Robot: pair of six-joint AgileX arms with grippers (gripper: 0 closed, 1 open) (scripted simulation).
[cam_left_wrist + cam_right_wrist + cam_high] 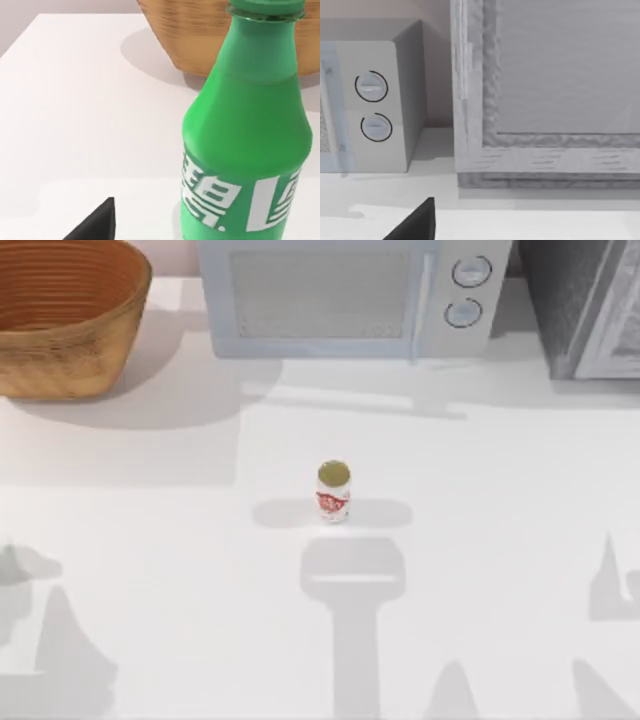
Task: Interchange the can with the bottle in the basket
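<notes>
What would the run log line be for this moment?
can: upright, mid-table | bottle: upright, near left claw, outside basket | basket: far left | swap: not done

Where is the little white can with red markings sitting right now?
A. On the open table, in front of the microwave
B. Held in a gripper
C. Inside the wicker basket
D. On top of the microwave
A. In the top view the can stands upright on the table, apart from the basket.
</notes>
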